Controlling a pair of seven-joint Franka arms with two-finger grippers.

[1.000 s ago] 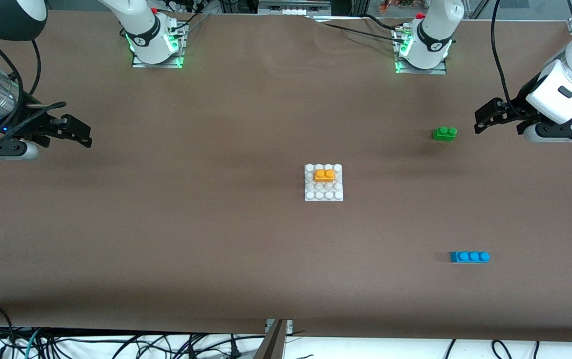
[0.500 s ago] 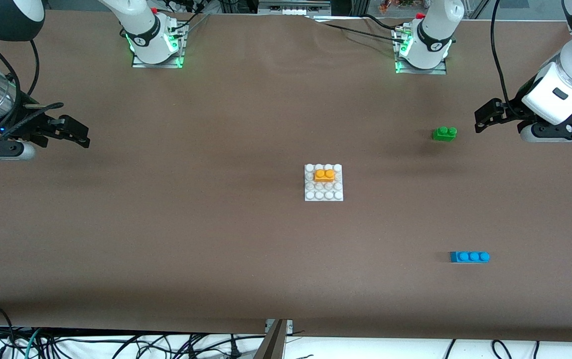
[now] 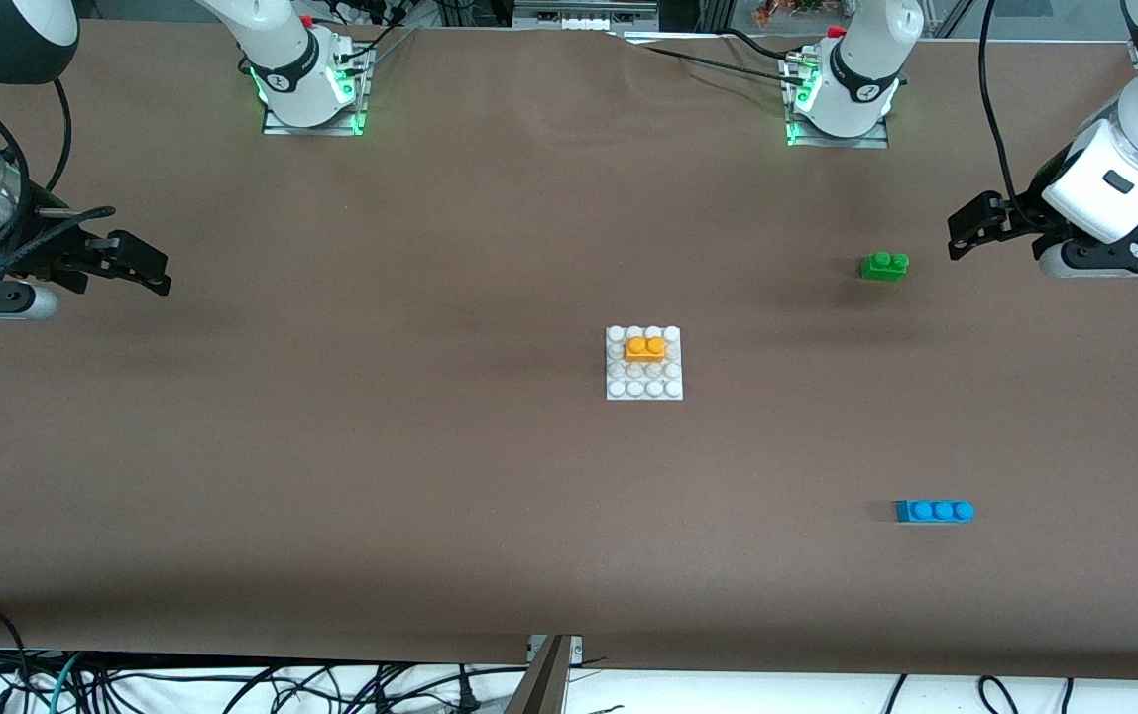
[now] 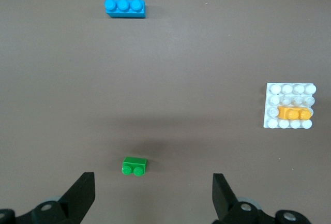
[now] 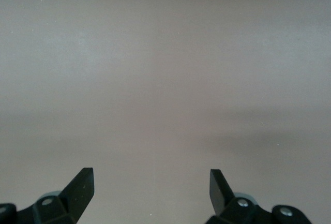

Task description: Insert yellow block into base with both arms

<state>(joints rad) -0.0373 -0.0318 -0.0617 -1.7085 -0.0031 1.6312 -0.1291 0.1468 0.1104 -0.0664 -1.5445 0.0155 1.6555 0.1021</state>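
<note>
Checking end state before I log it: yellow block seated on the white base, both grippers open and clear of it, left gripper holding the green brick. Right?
Not quite. The left gripper is open and empty; the left wrist view shows the green brick lying on the table. The rest holds: yellow block sits on the base, and the right gripper is open, clear of it.

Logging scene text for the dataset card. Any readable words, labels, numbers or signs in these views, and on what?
No readable text in any view.
Right arm base band: a small round dark mark, too small to read.
Left arm base band: the same kind of mark, too small to read.
Yellow block, base, green brick, blue brick: no print visible.
Left gripper and right gripper: no markings visible.
</note>
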